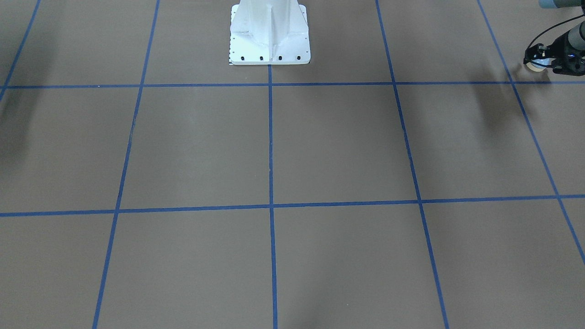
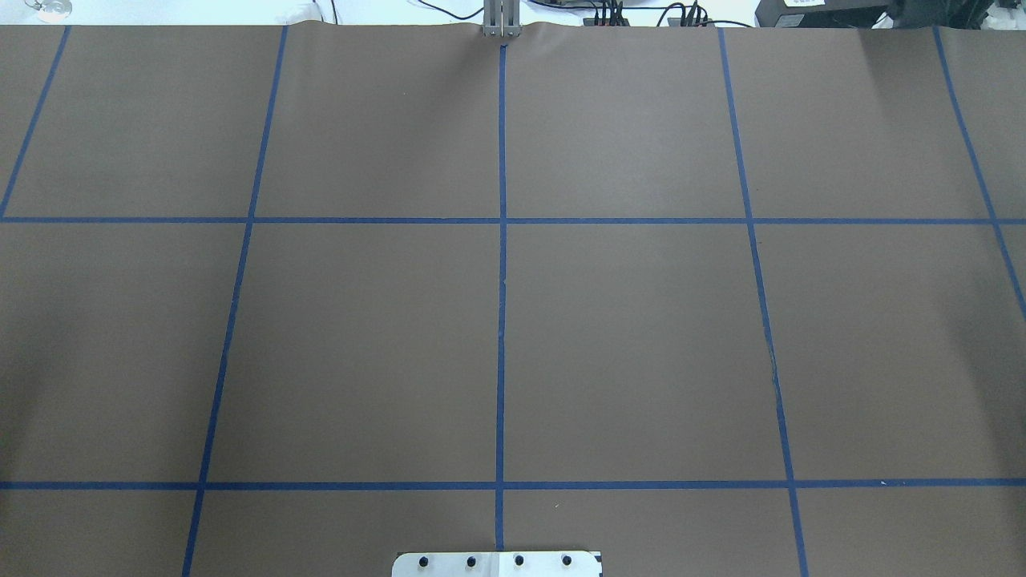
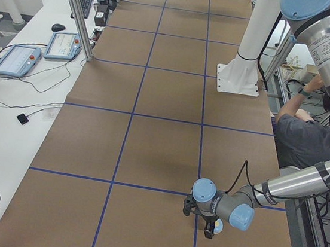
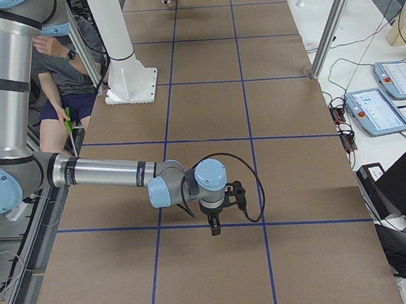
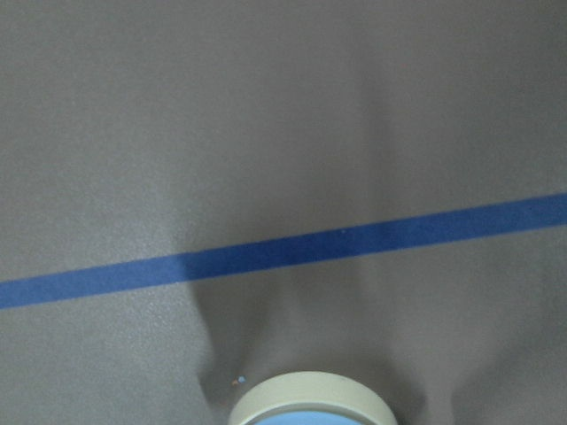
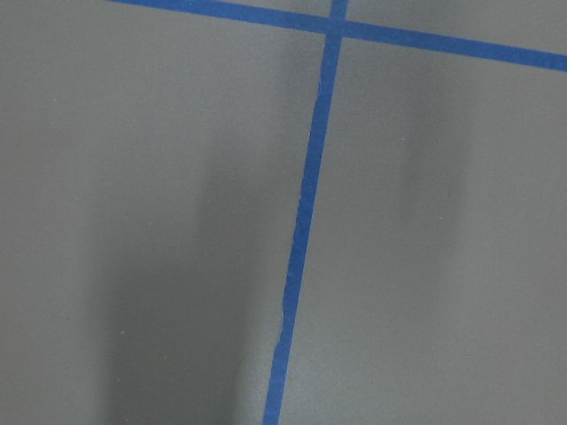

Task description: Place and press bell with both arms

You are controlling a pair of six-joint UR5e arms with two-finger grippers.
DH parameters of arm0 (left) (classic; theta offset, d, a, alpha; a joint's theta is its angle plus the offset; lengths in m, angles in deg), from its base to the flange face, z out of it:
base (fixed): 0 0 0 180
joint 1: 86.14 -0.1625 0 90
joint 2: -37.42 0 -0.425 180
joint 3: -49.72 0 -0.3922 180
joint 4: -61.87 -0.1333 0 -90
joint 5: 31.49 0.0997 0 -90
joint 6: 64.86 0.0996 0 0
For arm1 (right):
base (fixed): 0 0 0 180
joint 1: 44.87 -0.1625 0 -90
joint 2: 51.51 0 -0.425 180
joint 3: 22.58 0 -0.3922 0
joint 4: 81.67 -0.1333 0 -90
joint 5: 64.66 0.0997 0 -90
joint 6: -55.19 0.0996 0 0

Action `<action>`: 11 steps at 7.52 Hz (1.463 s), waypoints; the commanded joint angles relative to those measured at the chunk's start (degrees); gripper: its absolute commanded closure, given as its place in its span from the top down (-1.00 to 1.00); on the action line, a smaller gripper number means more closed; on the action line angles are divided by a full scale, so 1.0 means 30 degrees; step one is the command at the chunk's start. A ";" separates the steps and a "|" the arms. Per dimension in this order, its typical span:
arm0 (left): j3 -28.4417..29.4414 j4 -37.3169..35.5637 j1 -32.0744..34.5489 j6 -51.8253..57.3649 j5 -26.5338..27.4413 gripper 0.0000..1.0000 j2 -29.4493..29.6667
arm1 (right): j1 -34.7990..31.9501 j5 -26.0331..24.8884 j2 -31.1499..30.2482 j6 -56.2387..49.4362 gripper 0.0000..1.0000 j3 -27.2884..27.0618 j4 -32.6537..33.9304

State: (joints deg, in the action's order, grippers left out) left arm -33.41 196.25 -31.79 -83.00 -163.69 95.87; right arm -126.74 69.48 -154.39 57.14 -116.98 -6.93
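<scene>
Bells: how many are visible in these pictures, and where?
1. The bell is near the end of the table on the robot's left side, right at the left gripper. No other bell shows, though one could lie outside the views.

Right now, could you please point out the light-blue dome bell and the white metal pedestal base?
Light-blue dome bell [image 5: 310,391]: left wrist view, cream base ring.
White metal pedestal base [image 1: 292,54]: front-facing view, foot plate.

Brown table [image 2: 641,320], blue tape grid [image 2: 502,320]; white pedestal [image 1: 269,32].

Cream-rimmed bell [image 5: 310,397] at bottom edge; blue tape line [image 5: 283,251] crosses table [image 5: 266,106].
</scene>
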 commanded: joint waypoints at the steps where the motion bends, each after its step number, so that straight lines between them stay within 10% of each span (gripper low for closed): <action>1: 0.0229 0.0000 -0.0246 0.0039 -0.0024 0.98 0.0000 | 0.0012 0.0023 -0.0013 -0.0005 1.00 0.0000 -0.0012; 11: 0.0319 0.0058 -0.0364 0.0332 -0.0347 0.73 0.0000 | 0.0012 0.0140 0.0016 -0.0034 1.00 -0.0059 -0.0012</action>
State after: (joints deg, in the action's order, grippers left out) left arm -32.49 196.43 -32.88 -82.00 -164.71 95.89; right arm -126.70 69.90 -154.35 57.04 -117.12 -6.96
